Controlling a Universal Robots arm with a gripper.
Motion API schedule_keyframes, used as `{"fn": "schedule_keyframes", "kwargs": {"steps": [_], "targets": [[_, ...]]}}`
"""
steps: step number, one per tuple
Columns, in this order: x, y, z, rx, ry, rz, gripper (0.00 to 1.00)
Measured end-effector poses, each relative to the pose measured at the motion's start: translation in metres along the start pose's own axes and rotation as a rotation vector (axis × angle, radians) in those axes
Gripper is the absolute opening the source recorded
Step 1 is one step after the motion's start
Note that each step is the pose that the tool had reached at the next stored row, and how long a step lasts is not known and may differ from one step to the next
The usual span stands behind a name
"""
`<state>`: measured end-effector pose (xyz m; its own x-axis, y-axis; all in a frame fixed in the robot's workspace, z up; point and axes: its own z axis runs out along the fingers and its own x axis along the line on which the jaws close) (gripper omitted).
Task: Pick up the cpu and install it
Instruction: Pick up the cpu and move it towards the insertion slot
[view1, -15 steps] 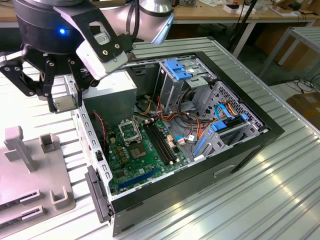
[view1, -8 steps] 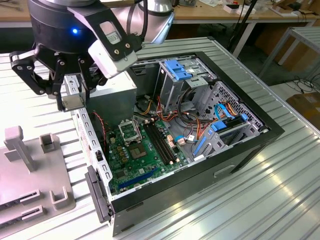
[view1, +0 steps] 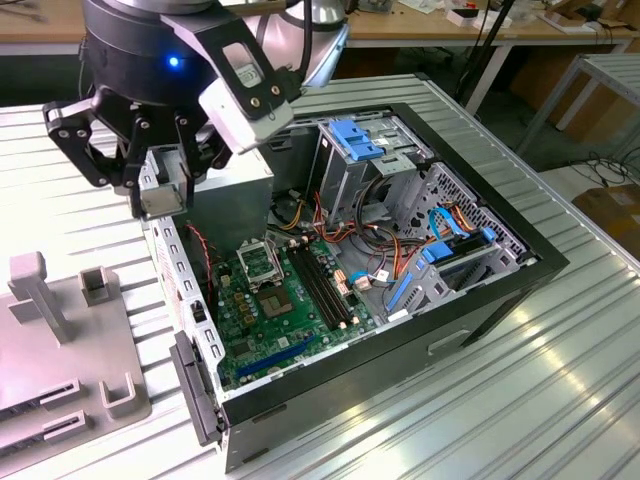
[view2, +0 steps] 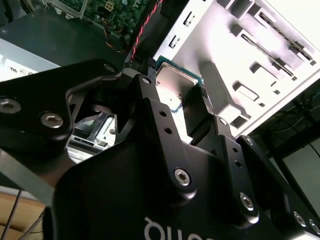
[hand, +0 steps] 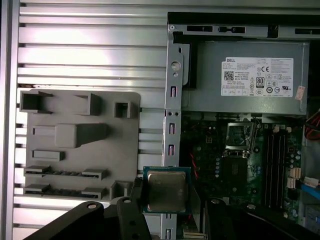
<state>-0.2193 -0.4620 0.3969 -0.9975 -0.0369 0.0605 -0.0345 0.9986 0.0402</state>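
My gripper (view1: 163, 192) hangs above the open computer case, over its wall on the exterior view's left, shut on the cpu (view1: 160, 200). The cpu (hand: 166, 190) is a small flat square chip with a silver-grey top and a green rim, clamped by its edges between the black fingers (view2: 150, 100). In the second wrist view its metal top (view2: 174, 82) shows between the fingertips. The silver-framed socket (view1: 258, 262) sits on the green motherboard (view1: 285, 320) inside the case, below and towards the exterior view's right of the gripper. The same socket (hand: 240, 136) stands with its frame open.
A grey fixture plate (view1: 60, 350) with posts and slots lies on the ribbed metal table beside the case. In the case are a grey power supply (hand: 245, 75), black memory slots (view1: 325, 285), a blue-topped drive cage (view1: 365, 140) and loose cables.
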Motion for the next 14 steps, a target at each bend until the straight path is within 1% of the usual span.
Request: {"fn": "schedule_keyframes", "kwargs": {"steps": [6, 8, 14], "targets": [[-0.0090, -0.0003, -0.0002, 0.0000, 0.0000, 0.000, 0.47], [-0.0143, -0.0005, -0.0003, 0.0000, 0.0000, 0.000, 0.47], [-0.0240, -0.0009, -0.0005, -0.0001, -0.0001, 0.000, 0.47]]}}
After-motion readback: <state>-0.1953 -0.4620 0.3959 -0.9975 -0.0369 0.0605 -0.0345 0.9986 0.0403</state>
